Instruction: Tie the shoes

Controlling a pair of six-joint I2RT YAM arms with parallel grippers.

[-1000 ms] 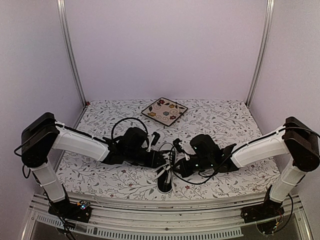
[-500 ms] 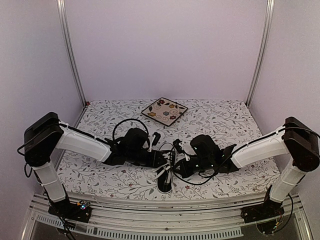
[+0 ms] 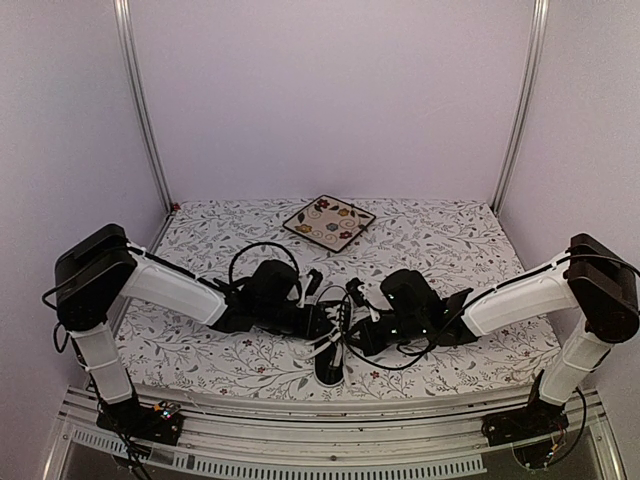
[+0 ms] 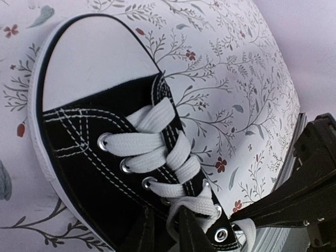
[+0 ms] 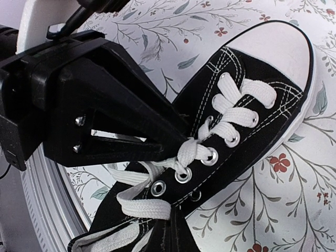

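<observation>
Top external view: the black sneaker (image 3: 329, 366) lay near the front edge of the table (image 3: 450, 250). The left gripper (image 3: 320, 322) and right gripper (image 3: 356, 336) were close together over the sneaker's laced top, and the floral plate (image 3: 328, 222) sat well beyond the sneaker. Left wrist view: the left fingers (image 4: 140, 233) were slightly open around a white lace (image 4: 176, 220) by the sneaker's top eyelets. Right wrist view: the left gripper's tips were slightly open at that lace above the sneaker. The right jaws were closed at the sneaker's collar; whether they held a lace I could not tell.

Sneaker (image 3: 331, 354) on table (image 3: 460, 240) near front, between left gripper (image 3: 325, 322) and right gripper (image 3: 353, 335) — plate (image 3: 328, 221) well behind
</observation>
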